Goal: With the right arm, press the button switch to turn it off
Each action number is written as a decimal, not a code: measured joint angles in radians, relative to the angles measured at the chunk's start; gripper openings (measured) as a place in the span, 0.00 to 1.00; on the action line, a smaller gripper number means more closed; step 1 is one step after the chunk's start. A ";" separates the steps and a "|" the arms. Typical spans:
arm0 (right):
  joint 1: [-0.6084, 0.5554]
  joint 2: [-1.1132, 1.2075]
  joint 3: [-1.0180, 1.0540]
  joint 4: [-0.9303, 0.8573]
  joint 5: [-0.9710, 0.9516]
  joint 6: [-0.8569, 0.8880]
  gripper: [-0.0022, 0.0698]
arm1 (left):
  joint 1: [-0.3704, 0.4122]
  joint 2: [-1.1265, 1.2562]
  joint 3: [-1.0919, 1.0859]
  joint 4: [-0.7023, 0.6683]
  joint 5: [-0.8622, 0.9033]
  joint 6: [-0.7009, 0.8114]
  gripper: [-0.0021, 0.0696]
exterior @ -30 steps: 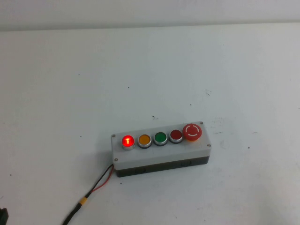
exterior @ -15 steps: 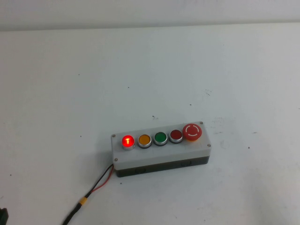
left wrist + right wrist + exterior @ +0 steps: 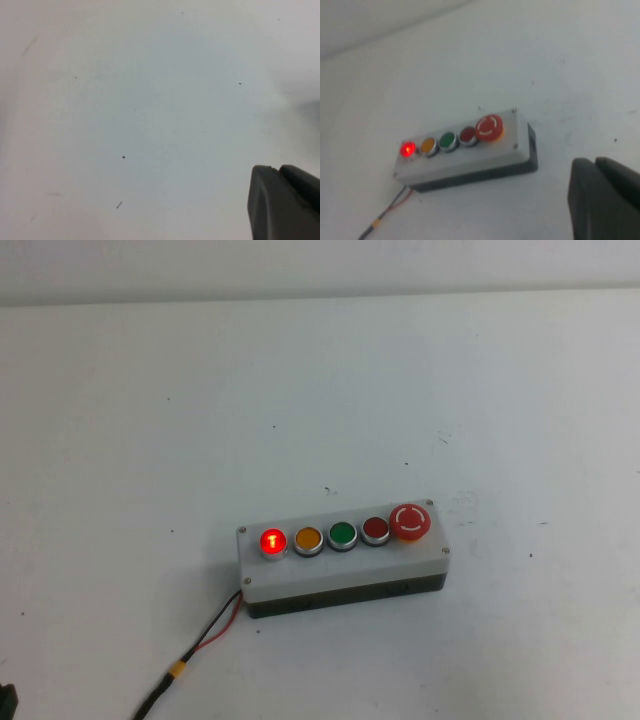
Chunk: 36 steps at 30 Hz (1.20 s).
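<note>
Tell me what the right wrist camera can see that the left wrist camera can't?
Only the right wrist view shows the button switch: its lit red button, yellow button, green button, unlit red button, big red mushroom button and red-black wires, plus the right gripper off to one side of it. Only the left wrist view shows the left gripper, over bare surface with a few dark specks. Both share the white table.

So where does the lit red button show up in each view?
High view: lit red button, at the switch box's left end, near the wires.
Left wrist view: not in it; only bare table and the left tool.
Right wrist view, far from the right tool.
Shared landmark: mushroom button.
</note>
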 joint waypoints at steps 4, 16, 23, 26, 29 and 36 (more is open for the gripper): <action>0.000 0.197 -0.182 -0.105 0.195 0.000 0.01 | 0.000 0.000 0.000 0.000 0.000 0.000 0.03; 0.203 0.679 -0.473 -0.272 0.372 0.029 0.01 | 0.000 0.000 0.000 0.000 0.000 0.000 0.03; 0.523 0.905 -0.637 -0.491 0.362 0.205 0.01 | 0.000 0.000 0.000 0.000 0.000 0.000 0.03; 0.621 0.997 -0.726 -0.526 0.372 0.225 0.01 | 0.000 0.000 0.000 0.000 0.000 0.000 0.03; 0.698 1.093 -0.817 -0.546 0.407 0.229 0.01 | 0.000 0.000 0.000 0.000 0.000 0.000 0.03; 0.776 1.295 -1.052 -0.568 0.491 0.229 0.01 | 0.000 0.000 0.000 0.000 0.000 0.000 0.03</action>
